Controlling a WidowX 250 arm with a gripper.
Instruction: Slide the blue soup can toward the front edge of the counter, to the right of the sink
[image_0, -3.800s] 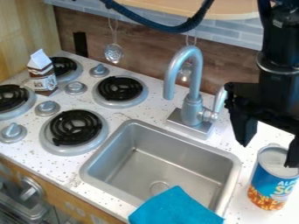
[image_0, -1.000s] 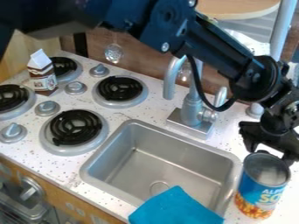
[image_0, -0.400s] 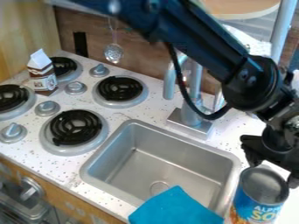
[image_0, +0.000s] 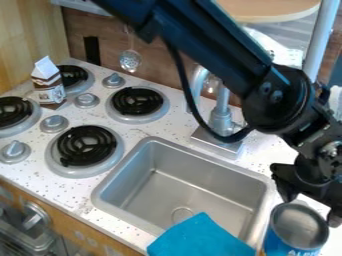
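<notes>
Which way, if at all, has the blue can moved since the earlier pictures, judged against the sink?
Yes: the blue can has moved down the view and slightly left, along the right side of the sink.

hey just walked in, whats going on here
A black robot arm has its hand at the rim of a blue tin can, right of the sink; whether it has a firm hold, I can't tell. A blue cloth lies over the sink's near edge, and a small carton stands among the stove burners.
</notes>
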